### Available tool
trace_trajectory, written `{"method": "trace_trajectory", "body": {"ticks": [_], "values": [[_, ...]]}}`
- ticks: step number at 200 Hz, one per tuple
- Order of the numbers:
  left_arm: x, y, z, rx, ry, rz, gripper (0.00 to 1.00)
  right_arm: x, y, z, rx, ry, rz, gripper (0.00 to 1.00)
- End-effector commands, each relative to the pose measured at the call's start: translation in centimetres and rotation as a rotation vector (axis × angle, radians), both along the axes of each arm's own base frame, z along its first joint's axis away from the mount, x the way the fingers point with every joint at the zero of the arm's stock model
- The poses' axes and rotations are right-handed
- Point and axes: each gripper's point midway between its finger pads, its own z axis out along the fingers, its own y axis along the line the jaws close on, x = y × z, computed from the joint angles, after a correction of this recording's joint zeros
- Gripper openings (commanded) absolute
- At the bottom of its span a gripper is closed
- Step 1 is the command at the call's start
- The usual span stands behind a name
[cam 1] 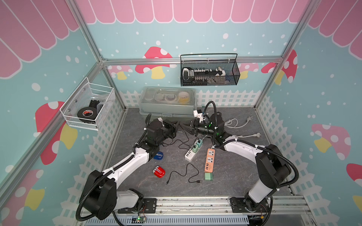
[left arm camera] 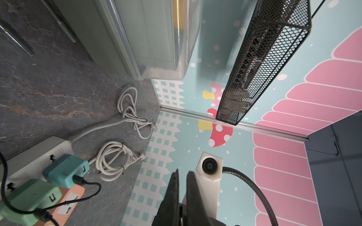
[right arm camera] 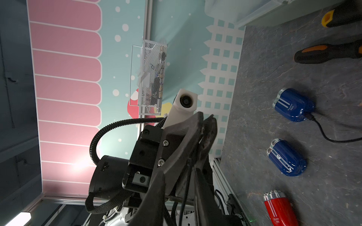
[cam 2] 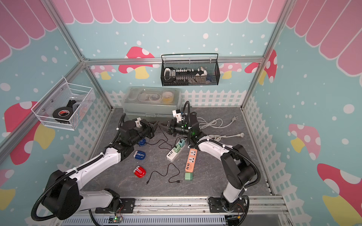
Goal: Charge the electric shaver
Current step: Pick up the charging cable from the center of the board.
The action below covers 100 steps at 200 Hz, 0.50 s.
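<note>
Farthest left on the desk (cam 1: 235, 172) three small shavers lie in a rough line. A blue shaver (right arm camera: 293, 104) sits at the back, partly under the left arm in a top view. A second blue shaver (right arm camera: 287, 157) lies nearer the front, and a red shaver (right arm camera: 280, 209) is nearest. The back one has a black plug (right arm camera: 310, 117) seated in its tail end, so I take it as the one to charge.

Just right of it, raised off the desk, the left tool (right arm camera: 207, 117) is clenched, tips together, with a thin black cable held between them. From the plug the cable (left arm camera: 86, 182) runs rightwards in slack loops to a teal adapter (left arm camera: 64, 170) standing in the white power strip (cam 2: 172, 155). Beyond the strip's back end hangs the right tool (cam 1: 184, 125), nose to nose with the left. Its jaws are slightly apart.

The shaver looks light, hard-shelled and glossy, with rounded sides, so it would likely slip or roll under a careless pinch. The safest hold is probably across the broad flanks of the blue body, mid-length, clear of the metal head and the plug. The cable is limp. A tug on it could drag so light a body or unseat the plug, so it is best taken only by the stiff plug moulding.
</note>
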Motion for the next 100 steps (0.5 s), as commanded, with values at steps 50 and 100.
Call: {"method": "trace_trajectory", "body": {"ticks": [50,100], "values": [[0.2,0.0,-0.6,0.017,-0.025,0.012,0.0,-0.5,0.6,-0.2,-0.002,0.029,0.026,0.25],[0.2,-0.3,-0.8,0.024,-0.023,-0.003,0.0,-0.6,0.6,-0.6,-0.013,0.036,0.03,0.21]]}}
